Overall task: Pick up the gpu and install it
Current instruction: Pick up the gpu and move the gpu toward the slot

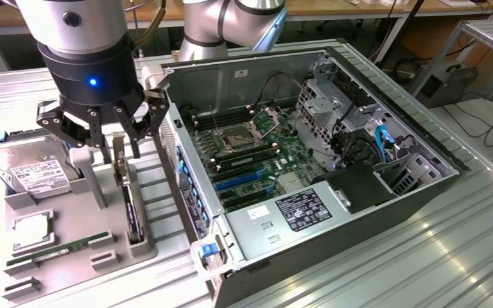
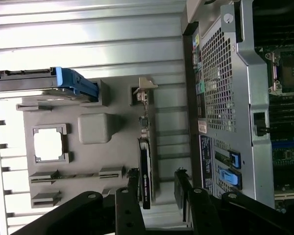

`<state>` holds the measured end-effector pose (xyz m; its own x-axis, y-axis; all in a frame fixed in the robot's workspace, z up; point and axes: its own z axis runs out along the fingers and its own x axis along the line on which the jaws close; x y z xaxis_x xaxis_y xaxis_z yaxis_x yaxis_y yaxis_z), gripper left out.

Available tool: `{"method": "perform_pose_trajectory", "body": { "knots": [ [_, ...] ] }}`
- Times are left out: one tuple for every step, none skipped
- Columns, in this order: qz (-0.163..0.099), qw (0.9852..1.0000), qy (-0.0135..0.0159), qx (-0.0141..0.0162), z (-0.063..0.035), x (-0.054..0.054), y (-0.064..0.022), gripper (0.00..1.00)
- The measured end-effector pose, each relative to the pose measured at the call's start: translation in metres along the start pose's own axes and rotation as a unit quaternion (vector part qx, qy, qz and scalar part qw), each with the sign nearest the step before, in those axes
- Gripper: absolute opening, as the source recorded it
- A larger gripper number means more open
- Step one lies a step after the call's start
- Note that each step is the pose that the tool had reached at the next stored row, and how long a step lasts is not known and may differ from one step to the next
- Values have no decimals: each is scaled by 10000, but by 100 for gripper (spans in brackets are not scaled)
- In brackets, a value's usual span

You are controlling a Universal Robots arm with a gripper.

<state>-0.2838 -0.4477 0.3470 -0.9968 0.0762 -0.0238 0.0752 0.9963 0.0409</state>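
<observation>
The gpu (image 1: 130, 208) is a thin dark card standing on edge in a slot of the grey parts tray (image 1: 75, 192), at the exterior view's left. Its silvery bracket (image 2: 143, 90) is at one end. My gripper (image 1: 113, 144) hangs over the card's far end, open, with its fingers (image 2: 133, 188) either side of the card's edge. In the wrist view the gpu (image 2: 145, 171) runs between the gripper's (image 2: 157, 188) two black fingers, closer to one of them, with a clear gap to the other.
The open computer case (image 1: 418, 160) lies right beside the tray, with the motherboard and its blue slots (image 1: 233, 183) exposed. The tray also holds a hard drive (image 1: 28, 170), a processor chip (image 1: 31, 230) and a green memory stick (image 1: 58, 250). Ribbed metal table (image 1: 452, 256) lies around them.
</observation>
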Motion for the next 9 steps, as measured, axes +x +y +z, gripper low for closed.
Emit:
{"method": "perform_pose_trajectory", "body": {
  "knots": [
    [0,10000,0,0,19,2,-1,42],
    [0,10000,-1,-1,43,4,-2,42],
    [0,10000,-1,-1,61,6,-3,42],
    [0,10000,0,0,84,8,-5,42],
    [0,10000,-1,-1,103,9,-6,42],
    [0,10000,0,-1,126,11,-9,42],
    [1,10000,0,0,142,13,-11,42],
    [1,10000,0,0,167,14,-15,42],
    [1,10000,0,0,188,16,-17,42]
  ]
}}
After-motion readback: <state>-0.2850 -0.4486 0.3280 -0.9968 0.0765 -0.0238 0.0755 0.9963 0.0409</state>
